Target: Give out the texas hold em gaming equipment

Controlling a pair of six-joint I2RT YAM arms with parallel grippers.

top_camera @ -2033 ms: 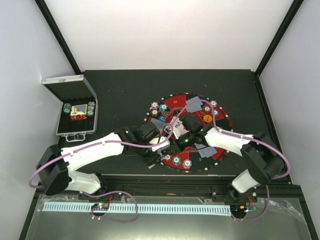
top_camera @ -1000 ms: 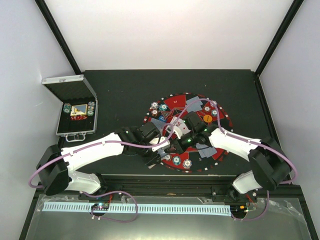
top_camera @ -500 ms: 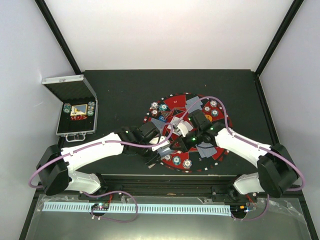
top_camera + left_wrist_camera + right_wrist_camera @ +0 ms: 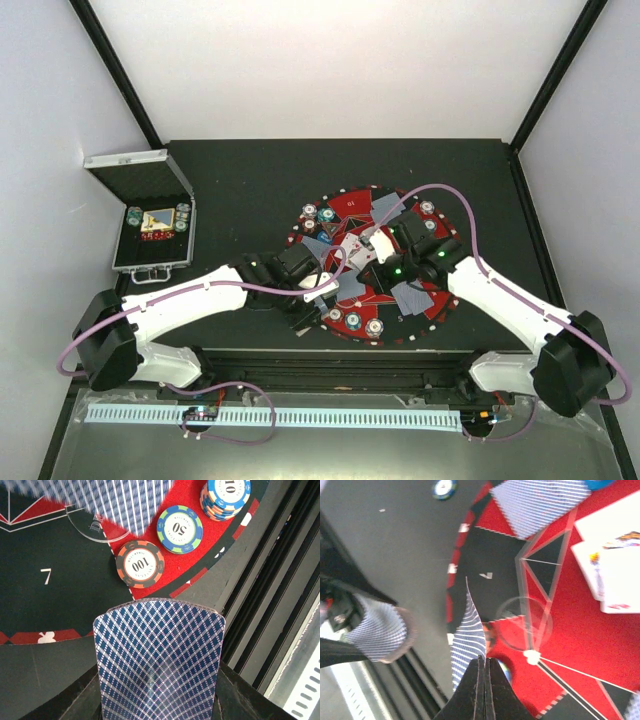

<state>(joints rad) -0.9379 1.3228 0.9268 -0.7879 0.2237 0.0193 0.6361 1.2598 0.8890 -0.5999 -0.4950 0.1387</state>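
Observation:
My left gripper [image 4: 159, 700] is shut on a bundle of blue-backed playing cards [image 4: 160, 665], held upright just off the near rim of the round red-and-black mat [image 4: 350, 203]. In front of it on the mat lie a 100 chip [image 4: 140, 564], a 50 chip [image 4: 180, 528] and a stack of 10 chips [image 4: 227, 495]. My right gripper [image 4: 485, 661] is shut on a single playing card [image 4: 468, 639], seen edge-on and bowed above the mat. From above, the left gripper [image 4: 318, 298] and right gripper [image 4: 366, 274] are close together over the mat's near half.
Face-up cards [image 4: 615, 575] lie at the mat's centre, and more face-down cards [image 4: 540, 502] and chip stacks [image 4: 318, 213] ring it. The open silver case [image 4: 140, 165] with chips stands at the far left. The table's front rail [image 4: 280, 605] runs along the near side of the mat.
The right arm has swung its elbow out to the right and drawn its wrist back across the mat with the card. The left arm has stayed put.

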